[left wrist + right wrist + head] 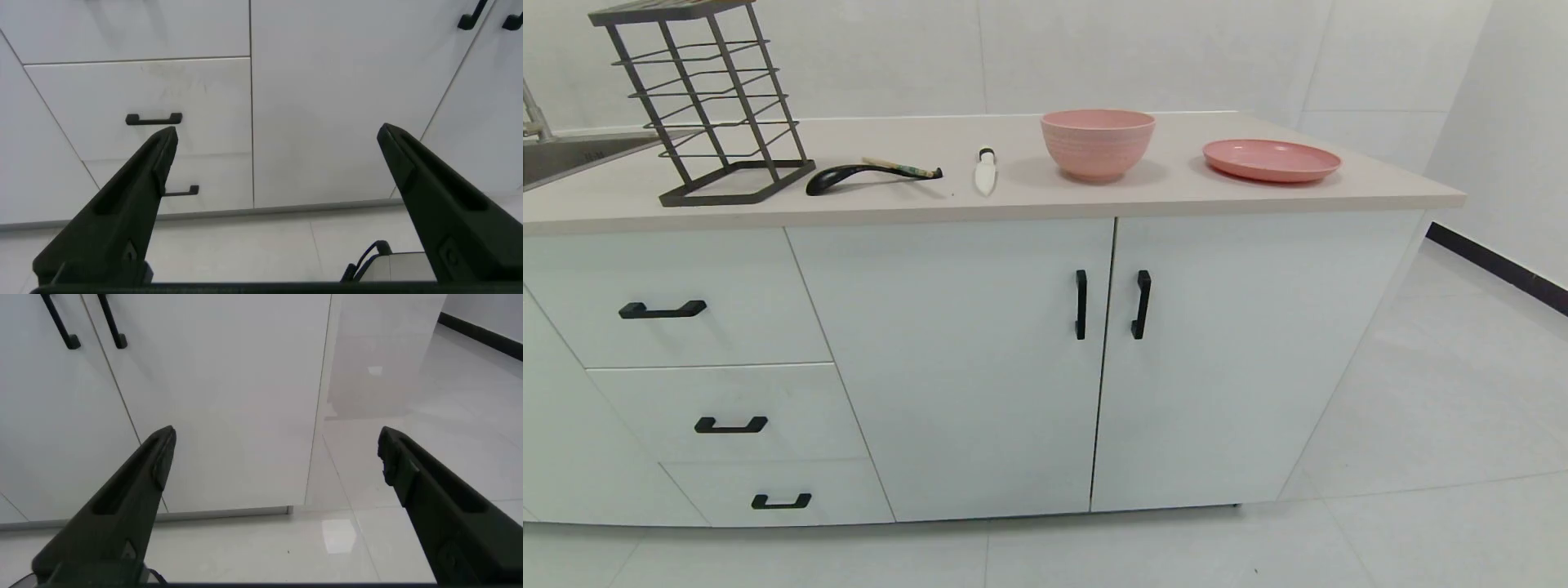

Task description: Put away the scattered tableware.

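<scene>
Your left gripper (275,132) and right gripper (275,434) hang low at the white cabinet doors (947,367), jaws spread and empty, since nothing's picked yet: pink ribbed bowl (1097,143), flat pink plate (1272,159), black spoon (849,171) and small white knife (986,173) lie along the beige surface (1380,192), black wire rack (674,11) likely their destination.

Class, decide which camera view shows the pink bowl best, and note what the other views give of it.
The head view: the bowl stands whole and upright on the counter, between the knife and the plate. Both wrist views face the cabinet fronts and floor, below the counter.
</scene>
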You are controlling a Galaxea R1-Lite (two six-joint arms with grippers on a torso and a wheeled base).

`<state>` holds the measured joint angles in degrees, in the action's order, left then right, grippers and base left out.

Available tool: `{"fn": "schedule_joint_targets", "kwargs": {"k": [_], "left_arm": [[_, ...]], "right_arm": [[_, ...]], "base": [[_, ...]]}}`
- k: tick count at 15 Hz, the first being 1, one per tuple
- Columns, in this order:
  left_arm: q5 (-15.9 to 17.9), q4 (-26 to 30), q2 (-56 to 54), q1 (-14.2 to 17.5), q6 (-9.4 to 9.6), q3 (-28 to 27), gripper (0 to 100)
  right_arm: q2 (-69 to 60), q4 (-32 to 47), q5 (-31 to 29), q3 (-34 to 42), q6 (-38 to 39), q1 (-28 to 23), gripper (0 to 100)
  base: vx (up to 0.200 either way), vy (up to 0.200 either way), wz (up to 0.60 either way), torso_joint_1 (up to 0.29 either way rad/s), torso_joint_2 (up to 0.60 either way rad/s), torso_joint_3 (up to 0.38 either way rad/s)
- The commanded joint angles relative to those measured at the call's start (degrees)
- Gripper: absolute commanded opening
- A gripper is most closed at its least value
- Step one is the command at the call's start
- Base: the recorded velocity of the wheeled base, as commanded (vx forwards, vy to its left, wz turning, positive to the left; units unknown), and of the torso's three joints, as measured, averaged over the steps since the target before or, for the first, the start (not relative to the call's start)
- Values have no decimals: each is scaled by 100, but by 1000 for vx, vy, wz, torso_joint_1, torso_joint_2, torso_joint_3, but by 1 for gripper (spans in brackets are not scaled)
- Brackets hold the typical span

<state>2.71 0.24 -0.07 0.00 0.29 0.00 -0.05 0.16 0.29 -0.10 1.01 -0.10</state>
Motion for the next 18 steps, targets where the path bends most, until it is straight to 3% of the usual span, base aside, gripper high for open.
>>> {"fn": "schedule_joint_targets", "kwargs": {"k": [1, 8, 10, 11, 12, 15, 18], "left_arm": [[2, 2, 7, 0, -3, 0, 100], [-42, 2, 7, 0, 50, 0, 100], [-60, 2, 7, 0, 59, 0, 100], [-60, 2, 7, 0, 59, 0, 100], [-60, -7, 7, 0, 59, 0, 100], [-60, -7, 7, 0, 59, 0, 100], [-60, -7, 7, 0, 59, 0, 100]], "right_arm": [[5, 2, 15, 1, 4, 1, 100], [5, 2, 76, 1, -5, 10, 100], [5, -341, 208, 10, 4, 1, 100], [5, -1141, 208, 1, -5, 1, 100], [14, -1510, 401, -87, -101, -8, 100], [1147, -1053, 1667, -1089, -75, 212, 100], [2360, -1088, 1773, -1396, -136, 757, 100]], "base": [[0, 0, 0, 0, 0, 0], [0, 0, 0, 0, 0, 0], [0, 0, 0, 0, 0, 0], [0, 0, 0, 0, 0, 0], [0, 0, 0, 0, 0, 0], [0, 0, 0, 0, 0, 0], [0, 0, 0, 0, 0, 0]]}}
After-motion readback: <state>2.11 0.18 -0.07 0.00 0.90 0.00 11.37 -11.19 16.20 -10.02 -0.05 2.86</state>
